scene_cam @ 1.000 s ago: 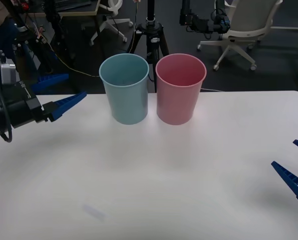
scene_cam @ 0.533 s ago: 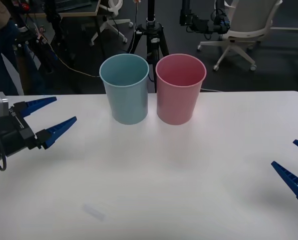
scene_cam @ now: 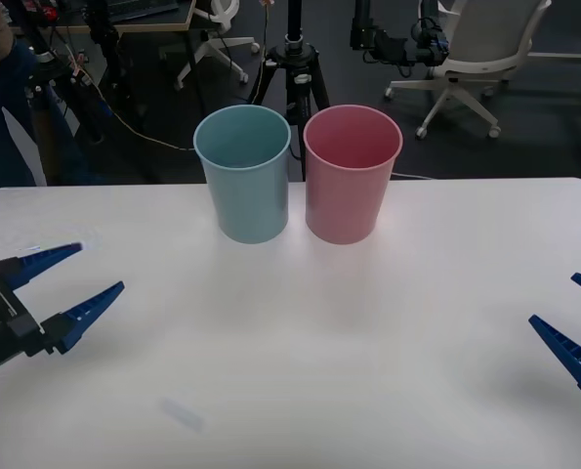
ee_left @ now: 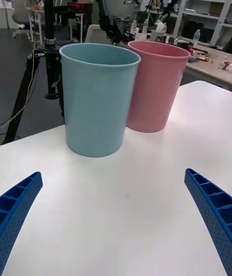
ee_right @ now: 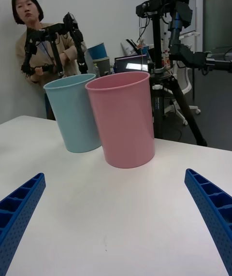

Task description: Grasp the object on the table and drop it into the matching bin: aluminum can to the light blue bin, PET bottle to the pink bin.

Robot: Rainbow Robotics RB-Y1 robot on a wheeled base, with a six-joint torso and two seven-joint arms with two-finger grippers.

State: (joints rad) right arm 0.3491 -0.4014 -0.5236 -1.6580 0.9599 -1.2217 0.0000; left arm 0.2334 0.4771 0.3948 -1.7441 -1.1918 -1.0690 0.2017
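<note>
The light blue bin (scene_cam: pixel 243 186) and the pink bin (scene_cam: pixel 352 186) stand upright side by side at the far middle of the white table (scene_cam: pixel 300 342). The object, whether aluminum can or PET bottle, is out of view. My left gripper (scene_cam: pixel 100 267) hovers open and empty over the table's left side, well short of the light blue bin (ee_left: pixel 96 97) and the pink bin (ee_left: pixel 157 87). My right gripper (scene_cam: pixel 554 298) stays open and empty at the right edge, facing the pink bin (ee_right: pixel 123 116) and the light blue bin (ee_right: pixel 72 111).
A black tripod (scene_cam: pixel 292 68) and a white office chair (scene_cam: pixel 476 49) stand on the floor beyond the table's far edge. A faint pale mark (scene_cam: pixel 183 415) lies on the tabletop near the front left.
My left gripper has drawn back from beside the light blue bin toward the near left of the table, staying open. The right arm and both bins have not moved.
</note>
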